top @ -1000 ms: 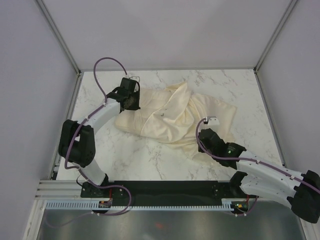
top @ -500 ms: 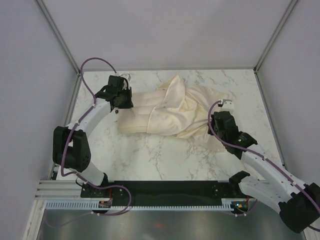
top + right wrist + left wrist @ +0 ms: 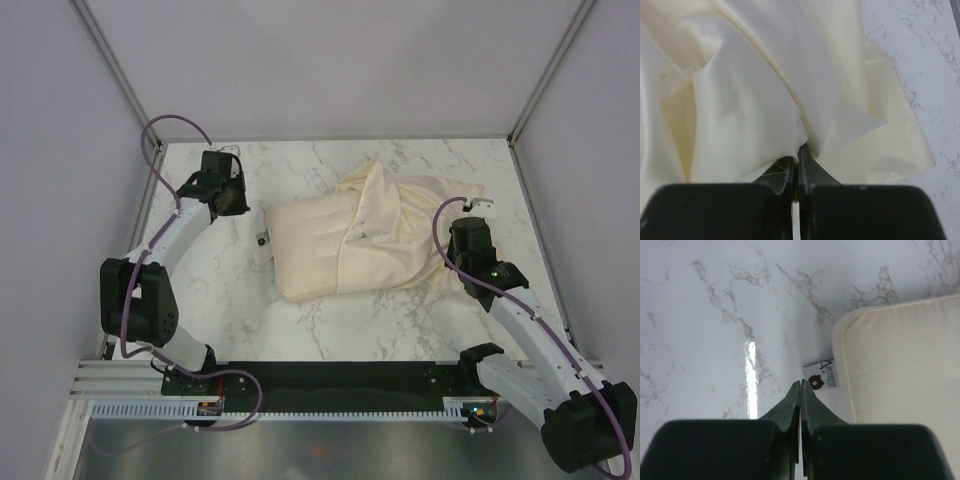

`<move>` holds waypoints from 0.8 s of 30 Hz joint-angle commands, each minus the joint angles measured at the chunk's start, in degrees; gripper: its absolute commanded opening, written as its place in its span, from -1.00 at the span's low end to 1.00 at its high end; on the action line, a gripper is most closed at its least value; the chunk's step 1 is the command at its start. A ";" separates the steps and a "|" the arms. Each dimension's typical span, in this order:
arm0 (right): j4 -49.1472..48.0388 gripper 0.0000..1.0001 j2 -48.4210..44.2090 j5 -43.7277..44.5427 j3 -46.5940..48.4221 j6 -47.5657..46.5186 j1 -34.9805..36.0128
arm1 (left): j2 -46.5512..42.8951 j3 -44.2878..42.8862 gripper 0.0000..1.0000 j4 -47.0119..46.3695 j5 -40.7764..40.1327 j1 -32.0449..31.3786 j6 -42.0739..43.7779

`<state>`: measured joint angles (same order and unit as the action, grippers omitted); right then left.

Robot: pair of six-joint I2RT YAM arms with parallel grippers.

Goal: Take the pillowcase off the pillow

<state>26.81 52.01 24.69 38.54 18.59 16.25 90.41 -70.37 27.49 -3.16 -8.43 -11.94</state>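
Note:
The pillow (image 3: 305, 245) lies mid-table with its left half bare and a small label (image 3: 263, 238) at its left edge. The pillowcase (image 3: 400, 225) covers its right half in loose folds. My left gripper (image 3: 240, 205) is shut on nothing and hangs over bare marble left of the pillow. In the left wrist view its tips (image 3: 801, 385) are just short of the label (image 3: 822, 375) and the pillow corner (image 3: 900, 370). My right gripper (image 3: 452, 252) is at the right end. Its jaws (image 3: 799, 150) are shut on a fold of the pillowcase (image 3: 765, 90).
White marble table (image 3: 230, 290) with grey walls on three sides. A metal rail (image 3: 150, 200) runs along the left edge, close to my left arm. Bare marble (image 3: 940, 75) shows right of the fabric in the right wrist view.
My right gripper has drawn the pillowcase right and back, baring the pillow's left half. My left gripper has moved left and back, off the pillow's end. The pillow shifted right.

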 commanded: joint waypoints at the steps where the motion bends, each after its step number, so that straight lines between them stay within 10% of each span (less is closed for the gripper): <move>1: -2.99 -1.00 0.90 -3.50 1.27 -0.66 -0.25 | -3.31 1.37 -0.95 -1.47 4.03 -6.32 0.08; 4: -4.04 -1.00 1.25 -4.91 -0.05 -0.13 -0.34 | -2.79 2.60 -0.73 -0.94 6.65 -9.41 -1.67; 7: -4.39 -1.00 1.43 -5.61 -0.49 0.13 -0.26 | -1.04 2.69 0.38 -0.94 13.84 -9.68 -4.31; 11: -4.57 -1.00 1.52 -5.70 -0.23 -0.57 -0.34 | 2.92 2.78 0.99 -0.68 21.87 -11.34 -5.11; 22: -7.29 -1.00 2.22 -8.78 -0.13 0.39 -0.25 | 10.22 0.76 0.98 4.59 10.10 -15.48 -2.83; 24: -7.73 -1.00 2.22 -9.04 -0.40 0.74 -0.25 | 11.80 0.32 0.39 4.59 10.63 -16.44 -2.29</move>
<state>24.38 54.22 18.61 37.82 17.82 15.88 98.59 -69.52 28.86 8.71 -23.14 -15.46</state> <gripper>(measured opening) 0.026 0.780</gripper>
